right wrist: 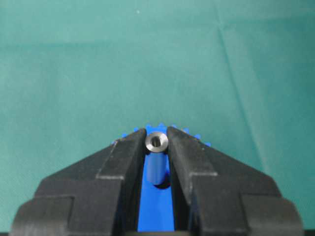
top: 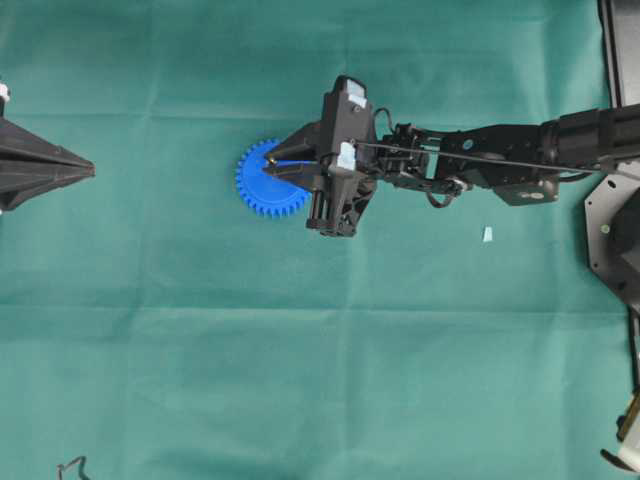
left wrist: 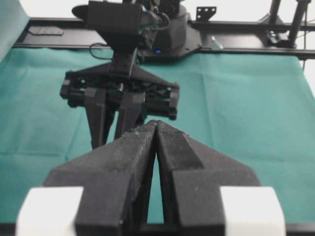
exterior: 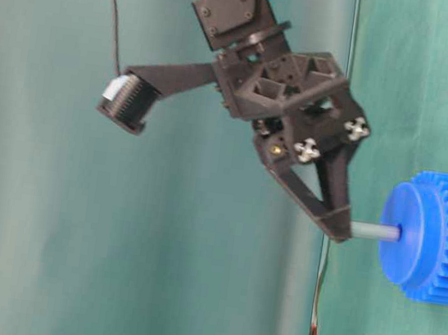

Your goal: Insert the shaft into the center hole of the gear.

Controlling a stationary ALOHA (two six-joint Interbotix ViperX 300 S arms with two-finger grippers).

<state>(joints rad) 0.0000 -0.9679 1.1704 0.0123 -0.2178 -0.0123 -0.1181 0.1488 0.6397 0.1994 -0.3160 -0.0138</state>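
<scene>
**Shaft entering the gear**

My right gripper (right wrist: 156, 147) is clenched on the shaft (exterior: 374, 232), whose lower end meets the center hole (exterior: 398, 233) of the gear (exterior: 434, 237). I judge seating and release remain. My left gripper (left wrist: 156, 129) sits closed, well apart from the gear.

The robot is all black, with thin black cables looping along the right arm (top: 480, 160). The right tool (exterior: 336, 228) has pointy wedge fingers, silver cross screws and a little round ribbed camera. The left tool (left wrist: 156, 129) has rough black fingers with white blocks.
</scene>
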